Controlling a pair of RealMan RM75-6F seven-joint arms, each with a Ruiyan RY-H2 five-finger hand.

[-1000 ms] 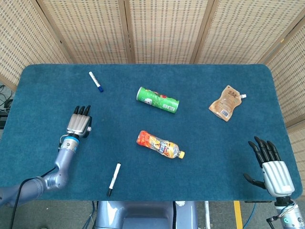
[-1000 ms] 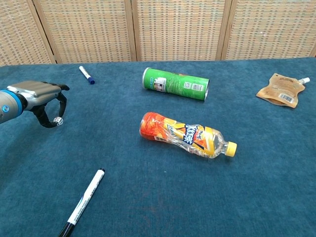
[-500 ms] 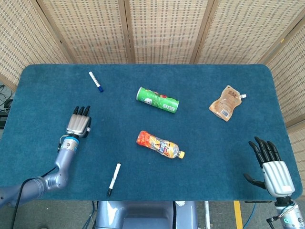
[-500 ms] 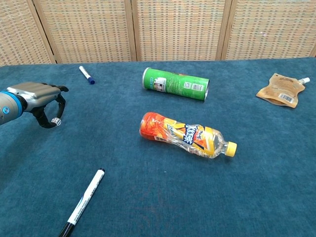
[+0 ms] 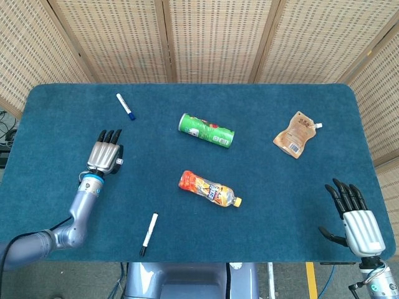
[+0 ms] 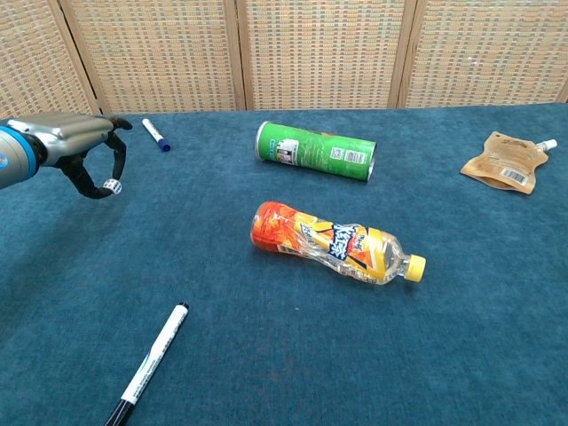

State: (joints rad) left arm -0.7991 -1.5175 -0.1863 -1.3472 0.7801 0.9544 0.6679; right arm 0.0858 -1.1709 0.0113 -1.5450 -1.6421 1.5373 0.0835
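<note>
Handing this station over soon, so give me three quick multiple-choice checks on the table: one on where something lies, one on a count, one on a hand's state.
1. Where does the blue-capped marker lie?
A. far left of the table
B. beside the pouch
C. under the bottle

2. How many markers are on the table?
A. one
B. two
C. four

3. What does the left hand hold?
A. the green can
B. a marker
C. a small white die

Answers: 1 A, it lies beyond the left hand near the table's back edge. 2 B, the other is the black-tipped marker at the front. 3 C, its fingers hold it above the cloth.
</note>
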